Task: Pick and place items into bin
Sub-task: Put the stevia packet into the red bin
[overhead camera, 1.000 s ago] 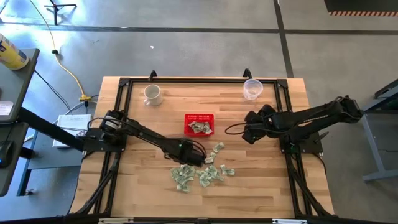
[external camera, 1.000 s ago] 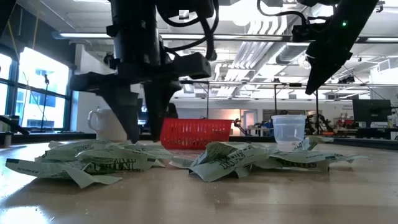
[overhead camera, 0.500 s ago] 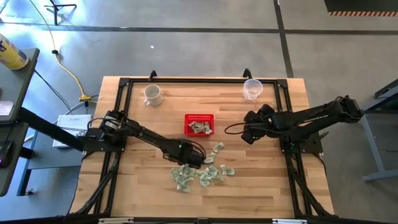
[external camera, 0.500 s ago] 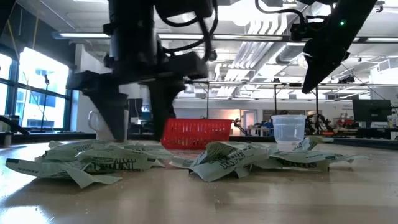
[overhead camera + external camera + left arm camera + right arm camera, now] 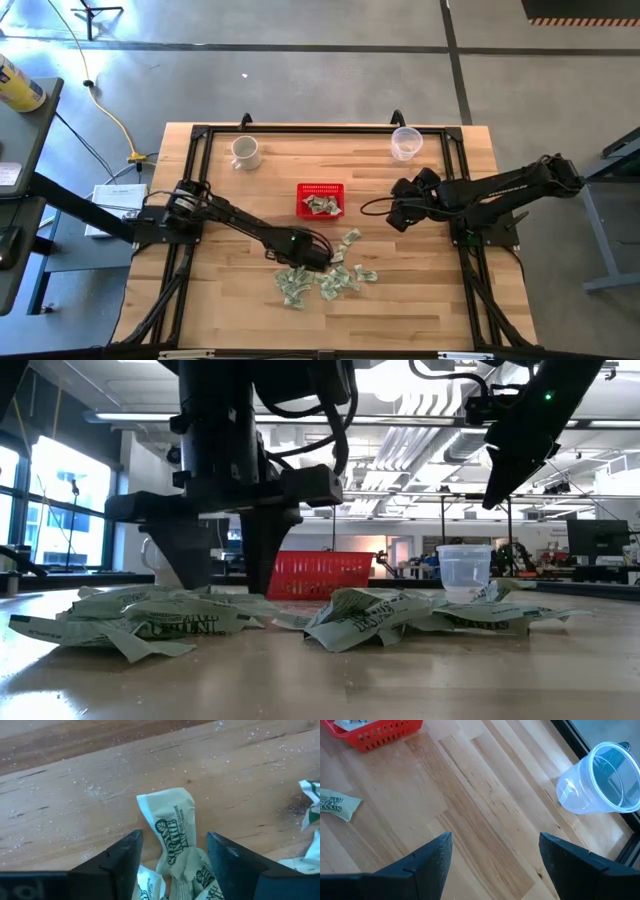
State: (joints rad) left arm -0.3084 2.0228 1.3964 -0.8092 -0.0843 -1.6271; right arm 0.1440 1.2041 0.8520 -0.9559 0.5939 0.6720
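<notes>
Spread jaws of my left gripper [image 5: 172, 857] straddle one pale green-and-white wrinkly wrapper [image 5: 172, 827] — few sit in the red mesh basket [image 5: 320, 201], most wait; right gripper [image 5: 490, 855] hangs open.

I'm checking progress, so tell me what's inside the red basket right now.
The red basket holds a few pale green-and-white wrappers, seen from above. How many exactly is unclear, since they overlap and may cover others. Most wrappers lie loose on the table.
</notes>
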